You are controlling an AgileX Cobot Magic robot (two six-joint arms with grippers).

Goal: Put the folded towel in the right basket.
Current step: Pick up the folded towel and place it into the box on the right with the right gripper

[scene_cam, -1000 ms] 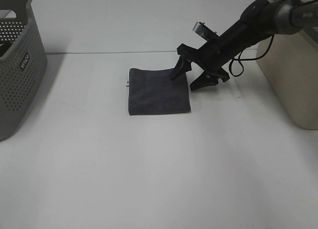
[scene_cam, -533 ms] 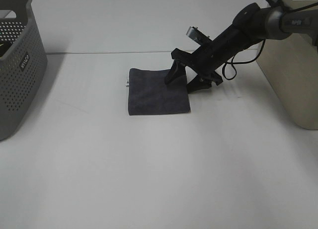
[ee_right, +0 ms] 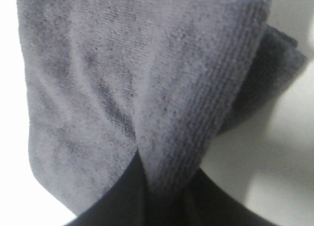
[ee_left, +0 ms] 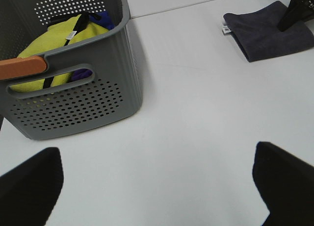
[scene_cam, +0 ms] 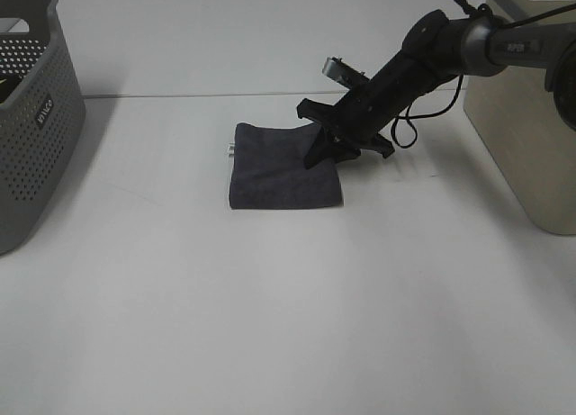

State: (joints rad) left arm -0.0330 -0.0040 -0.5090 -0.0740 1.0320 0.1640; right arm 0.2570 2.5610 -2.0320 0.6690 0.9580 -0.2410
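Note:
The folded dark grey towel (scene_cam: 281,167) lies flat on the white table (scene_cam: 270,298), in the middle, toward the back. My right gripper (scene_cam: 322,150) reaches in from the right and is shut on the towel's right edge, pinching it into a small ridge. In the right wrist view the towel (ee_right: 122,79) fills the frame, its fold squeezed between the dark fingers (ee_right: 113,201). The right basket (scene_cam: 531,136), beige, stands at the right edge. My left gripper (ee_left: 157,187) is open and empty over bare table; the towel (ee_left: 267,30) shows far off in its view.
A grey perforated basket (scene_cam: 31,118) stands at the far left. In the left wrist view this basket (ee_left: 73,98) holds yellow and purple cloths. A cable hangs under the right arm (scene_cam: 423,64).
My right gripper has moved left onto the towel's right edge and its fingers have closed on it. The towel has hardly moved.

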